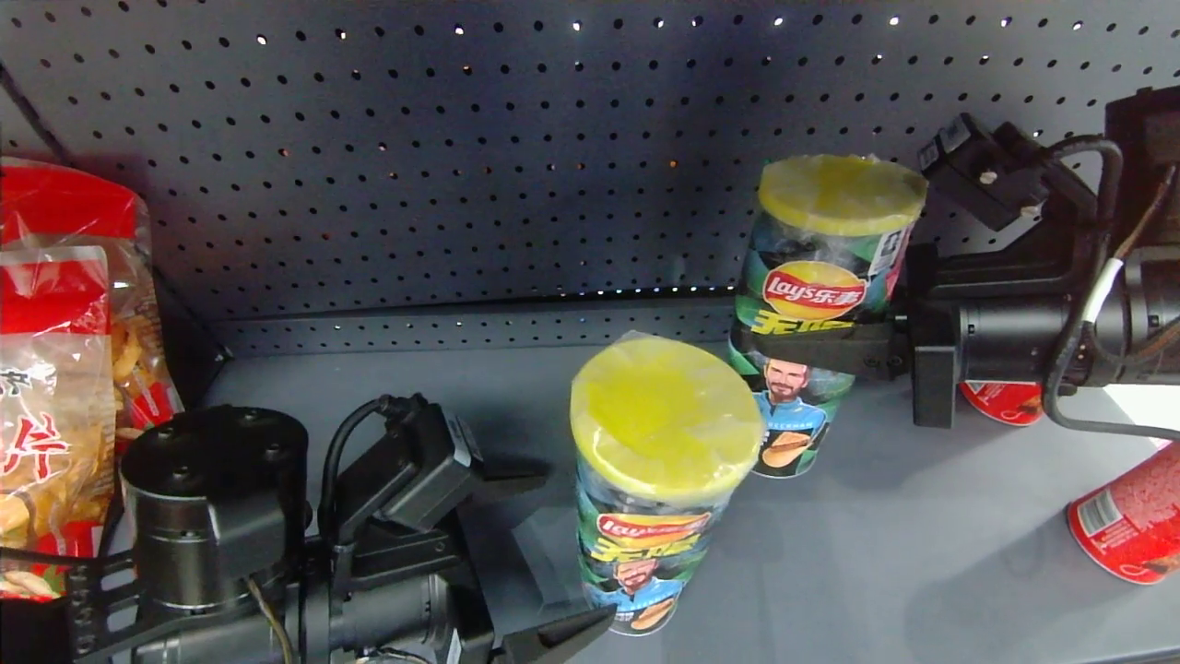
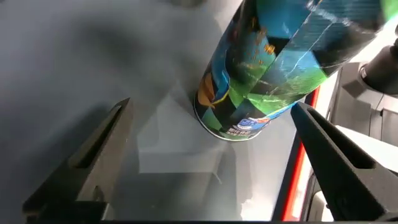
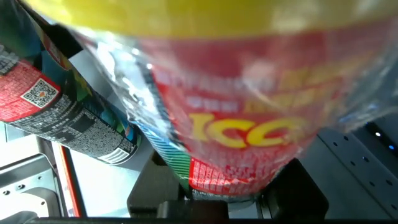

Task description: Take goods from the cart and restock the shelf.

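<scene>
1. Head view: your right gripper is clamped round the middle of the rear can, back-right on the shelf, close to the pegboard back. Can't tell if its base touches the shelf.
2. The front can stands upright nearer you. Your left gripper is spread wide, one finger each side of the can's lower part, no contact seen.
3. Both cans: yellow lids on, clear wrap over them, contents hidden. Labels are green/blue/black w/ a red-yellow oval logo.
4. Left edge: snack bags, red and clear, pale slices showing inside. Right edge: a red can, tilted.
5. Left wrist view: fingers wide, front can base down on the grey shelf between them.
6. Right wrist view: rear can fills the jaws; red panel, yellow lettering blurred by the wrap. Front can is just beside it, showing a QR code and fine print.
</scene>
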Controlling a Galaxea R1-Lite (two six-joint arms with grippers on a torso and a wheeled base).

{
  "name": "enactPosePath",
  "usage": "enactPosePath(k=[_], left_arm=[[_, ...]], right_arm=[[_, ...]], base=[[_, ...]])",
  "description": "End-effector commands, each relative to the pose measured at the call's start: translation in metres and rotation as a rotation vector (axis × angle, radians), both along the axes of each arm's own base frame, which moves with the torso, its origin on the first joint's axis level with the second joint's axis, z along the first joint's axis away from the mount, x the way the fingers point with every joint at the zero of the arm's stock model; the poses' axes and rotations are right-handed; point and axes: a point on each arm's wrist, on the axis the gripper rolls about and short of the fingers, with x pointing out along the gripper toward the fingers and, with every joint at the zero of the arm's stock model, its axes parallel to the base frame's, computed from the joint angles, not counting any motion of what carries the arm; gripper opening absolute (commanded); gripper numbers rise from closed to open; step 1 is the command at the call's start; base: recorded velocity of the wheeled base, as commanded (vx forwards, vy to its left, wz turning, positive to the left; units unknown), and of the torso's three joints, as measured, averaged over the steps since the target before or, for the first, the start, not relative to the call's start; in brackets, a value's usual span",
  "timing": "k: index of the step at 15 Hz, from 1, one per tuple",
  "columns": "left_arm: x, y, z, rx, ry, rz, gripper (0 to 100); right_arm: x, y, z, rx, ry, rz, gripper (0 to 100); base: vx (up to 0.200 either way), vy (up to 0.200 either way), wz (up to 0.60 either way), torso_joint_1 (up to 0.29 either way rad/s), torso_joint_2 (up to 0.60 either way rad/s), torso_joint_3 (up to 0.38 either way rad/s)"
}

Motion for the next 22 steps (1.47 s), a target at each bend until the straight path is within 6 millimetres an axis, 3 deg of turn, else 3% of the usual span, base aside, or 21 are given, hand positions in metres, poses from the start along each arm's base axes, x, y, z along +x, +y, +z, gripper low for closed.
enactPosePath(k=[1,9,13,15,19,22], left_arm=[[0.001,-0.001,-0.002,0.006,0.004,0.0,100],[-0.017,0.003,0.021,-0.065,-0.069,-0.042,100],[-0.029,0.02,0.031,-0.104,-0.111,-0.021,100],[-0.033,0.041,0.046,-0.157,-0.177,0.048,100],[-0.049,0.117,0.075,-0.232,-0.386,0.409,100],[-0.077,0.143,0.062,-0.227,-0.446,0.551,100]], right_arm=[[0.0,0.0,0.0,0.001,-0.002,0.0,0],[0.005,0.004,-0.004,-0.002,0.004,0.003,0],[0.01,0.007,-0.009,-0.014,0.02,0.002,0],[0.012,0.008,-0.012,-0.021,0.028,-0.006,0],[0.017,0.009,-0.008,-0.016,0.016,-0.019,0],[0.024,0.02,0.008,0.017,-0.017,-0.03,0]], base=[[0.0,0.0,0.0,0.0,0.0,0.0],[0.0,0.0,0.0,0.0,0.0,0.0],[0.0,0.0,0.0,0.0,0.0,0.0],[0.0,0.0,0.0,0.0,0.0,0.0],[0.0,0.0,0.0,0.0,0.0,0.0],[0.0,0.0,0.0,0.0,0.0,0.0]])
